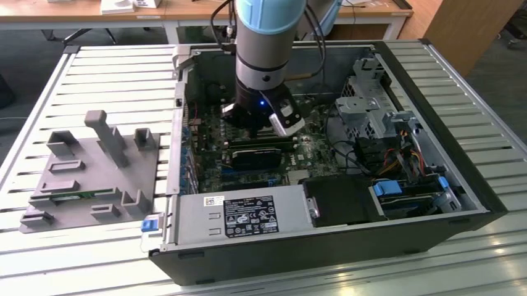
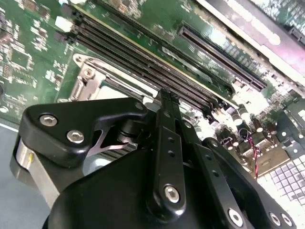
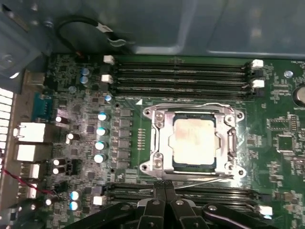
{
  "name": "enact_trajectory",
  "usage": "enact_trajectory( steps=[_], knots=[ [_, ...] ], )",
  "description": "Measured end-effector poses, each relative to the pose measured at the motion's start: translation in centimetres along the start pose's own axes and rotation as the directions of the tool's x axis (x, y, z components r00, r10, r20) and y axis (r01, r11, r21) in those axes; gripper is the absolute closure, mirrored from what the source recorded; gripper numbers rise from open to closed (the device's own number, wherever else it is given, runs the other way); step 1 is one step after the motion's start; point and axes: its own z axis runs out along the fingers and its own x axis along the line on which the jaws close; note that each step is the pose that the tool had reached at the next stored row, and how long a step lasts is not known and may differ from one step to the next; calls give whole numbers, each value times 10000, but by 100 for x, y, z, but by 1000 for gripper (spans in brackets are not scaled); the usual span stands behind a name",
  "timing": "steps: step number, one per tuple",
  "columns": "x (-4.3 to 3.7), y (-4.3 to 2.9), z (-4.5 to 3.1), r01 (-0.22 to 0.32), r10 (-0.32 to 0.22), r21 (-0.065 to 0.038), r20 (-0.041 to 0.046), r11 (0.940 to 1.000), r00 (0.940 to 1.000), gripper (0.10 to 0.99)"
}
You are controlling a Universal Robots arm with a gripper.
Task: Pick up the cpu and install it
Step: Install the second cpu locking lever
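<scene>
1. The cpu, a flat square chip with a dull silvery top plate, sits inside the metal socket frame on the green motherboard. That is where it lies now.
2. The socket frame is bright stamped steel, rectangular, with screws at its corners and a thin wire lever running along the side nearest the gripper.
3. The gripper hangs just beside the socket frame, over the lever side. Its black jaws look pressed together at the tips, with nothing pinched between them.
4. In the second wrist view the gripper shows as matte black linkage bars with shiny round bolts, above the socket frame.
5. Long dark memory slots with white end clips run on the far side of the socket frame, and another row lies on the gripper's side.
6. Small silver-topped cylindrical capacitors stand in a row beside the socket frame.
7. In the exterior view the arm, blue-grey and cylindrical, reaches down into the open black computer case.
8. The case rests on a slatted white metal surface, with a grey moulded fixture beside it.
</scene>
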Motion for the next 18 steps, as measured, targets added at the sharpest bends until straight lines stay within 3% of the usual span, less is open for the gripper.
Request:
enact_trajectory(
  steps=[5, 8, 18],
  knots=[
    [43, -26, 27, 12, -11, -307, 7, 9995, 10000, 980],
    [42, -33, 68, 14, -14, -433, 12, 9991, 10000, 980],
    [64, -80, 117, 24, -23, -684, 20, 9977, 10000, 980]
  ],
)
